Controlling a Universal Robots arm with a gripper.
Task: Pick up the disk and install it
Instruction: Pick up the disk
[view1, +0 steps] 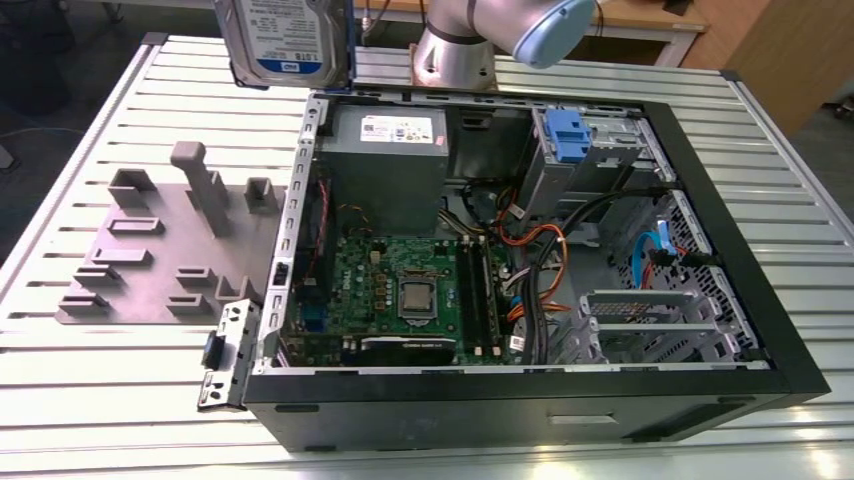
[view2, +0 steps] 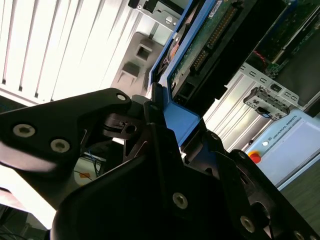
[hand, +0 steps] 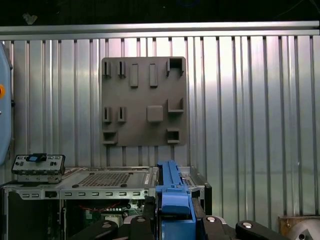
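Note:
The disk (view1: 284, 38) hangs upright in the air above the slatted table, at the far edge of the exterior view, beyond the open computer case (view1: 747, 290). Its silver face and white-and-blue label look toward the camera. The second wrist view shows my gripper (view2: 167, 117) shut on the bright blue carrier bracket (view2: 181, 116), with the disk's green circuit board (view2: 210, 35) running away from the fingers. In the first wrist view the blue carrier (hand: 172, 192) stands edge-on between the black fingers (hand: 142, 222).
Inside the case lie a grey power supply (view1: 387, 140), a motherboard (view1: 400, 290), a drive bay with a blue latch (view1: 567, 130) and a metal cage (view1: 654, 320). A grey fixture plate (view1: 160, 250) rests on the table at the exterior view's left. The arm's base (view1: 454, 55) stands behind the case.

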